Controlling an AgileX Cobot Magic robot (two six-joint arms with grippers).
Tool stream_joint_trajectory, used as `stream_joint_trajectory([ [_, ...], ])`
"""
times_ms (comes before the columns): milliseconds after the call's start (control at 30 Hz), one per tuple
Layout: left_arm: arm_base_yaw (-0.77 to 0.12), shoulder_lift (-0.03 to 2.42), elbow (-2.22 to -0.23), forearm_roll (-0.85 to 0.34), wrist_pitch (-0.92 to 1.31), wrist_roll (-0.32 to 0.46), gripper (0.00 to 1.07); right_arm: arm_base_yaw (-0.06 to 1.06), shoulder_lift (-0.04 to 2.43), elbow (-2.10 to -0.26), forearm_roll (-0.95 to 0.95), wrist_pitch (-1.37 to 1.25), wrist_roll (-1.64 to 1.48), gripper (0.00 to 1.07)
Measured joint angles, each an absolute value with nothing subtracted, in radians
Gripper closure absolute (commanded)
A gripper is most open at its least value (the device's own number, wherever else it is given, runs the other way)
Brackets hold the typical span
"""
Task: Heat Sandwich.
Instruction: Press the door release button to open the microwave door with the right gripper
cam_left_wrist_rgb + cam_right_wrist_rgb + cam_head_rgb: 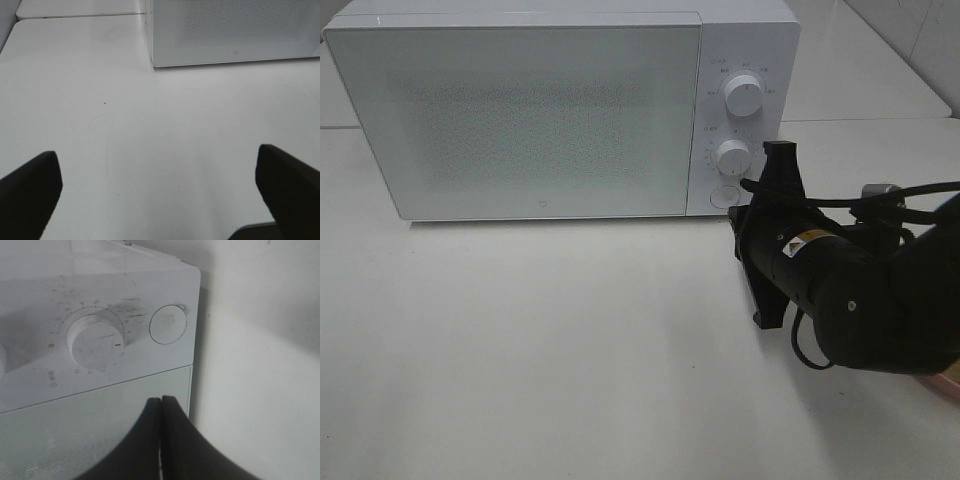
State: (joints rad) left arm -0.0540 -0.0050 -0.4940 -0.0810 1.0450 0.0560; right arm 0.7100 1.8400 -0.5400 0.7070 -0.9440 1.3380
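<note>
The sandwich is out of view. The white microwave (520, 120) stands at the back of the table with its door closed. My right gripper (161, 405) is shut with nothing between its fingers. Its tips sit just in front of the door's edge, near the round button (168, 324) and the lower dial (96, 342). From above, the right gripper (738, 222) is by the microwave's lower right corner, close to the button (723, 193). My left gripper (160, 200) hangs open over bare table, with the microwave (230, 30) ahead of it.
A sliver of pink (948, 383) shows under the right arm at the table's right edge. The upper dial (744, 97) sits above the lower dial (732, 157). The white table (540, 340) stretches in front of the microwave.
</note>
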Motion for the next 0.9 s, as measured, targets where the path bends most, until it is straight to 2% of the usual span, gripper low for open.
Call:
stream_joint_trajectory([
  [900,-0.054,-0.005,-0.494,-0.081,1.045,0.056,0.09,0.569,2.064,-0.803,0.677,-0.862,1.347,1.07],
])
